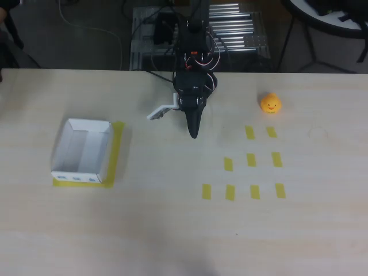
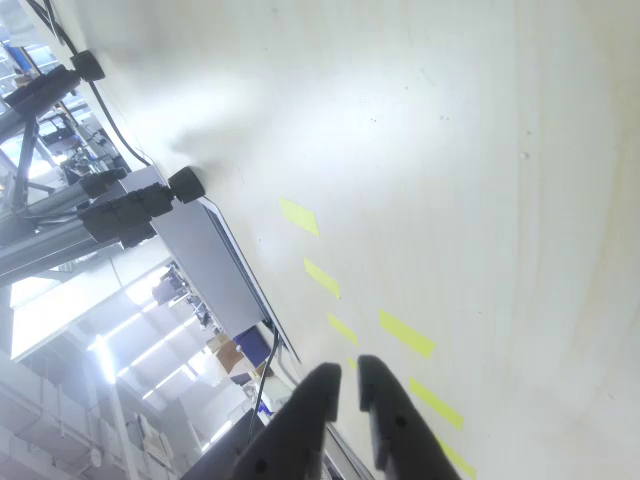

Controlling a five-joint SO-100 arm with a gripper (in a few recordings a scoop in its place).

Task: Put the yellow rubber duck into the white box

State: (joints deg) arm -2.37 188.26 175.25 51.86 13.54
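Your gripper (image 1: pixel 194 133) is clenched on nothing, mid-table. Yellow rubber duck (image 1: pixel 270 103) sits well right of it, white box (image 1: pixel 82 150) far left.

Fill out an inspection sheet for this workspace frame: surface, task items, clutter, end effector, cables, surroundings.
Surface: pale wood table, with yellow tape strips right of centre.
Job's things: yellow rubber duck far right, upright; white box left, open, nothing inside, on a yellow tape border.
Clutter: nothing seen.
End effector: end effector near table centre, fingers nearly together, holding nothing, apart from the duck.
Cables: wires on the arm; white cable behind the table.
Surroundings: metal frame, chair base.
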